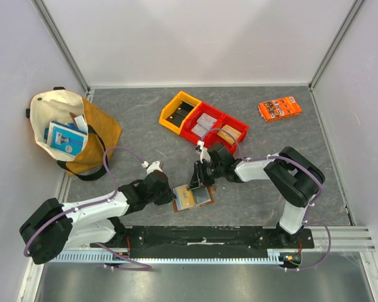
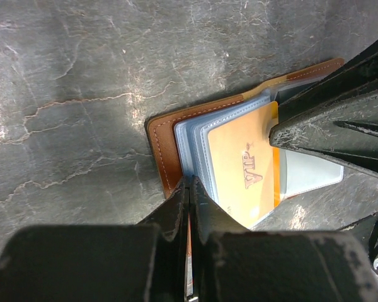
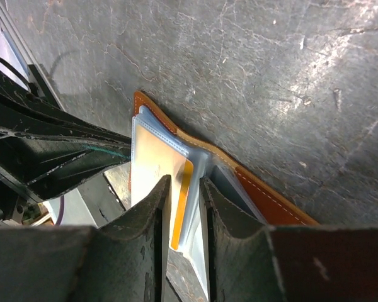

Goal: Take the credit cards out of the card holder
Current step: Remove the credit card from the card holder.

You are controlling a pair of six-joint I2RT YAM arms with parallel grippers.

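By the near edge of the table (image 1: 271, 135), my left gripper (image 2: 189, 185) clamps the card holder (image 2: 164, 141); my right gripper (image 3: 184, 182) is astride the orange-gold card (image 2: 242, 170).

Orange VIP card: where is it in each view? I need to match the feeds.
Top external: orange VIP card low centre, in the open card holder.
Left wrist: orange VIP card right of centre, face showing.
Right wrist: its orange edge bottom centre, between fingers of the right gripper.
Shared landmark: the card holder's brown leather edge.

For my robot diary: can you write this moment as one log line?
left claw: shut on card holder edge | right claw: astride orange card, grip unclear | step: card not yet out
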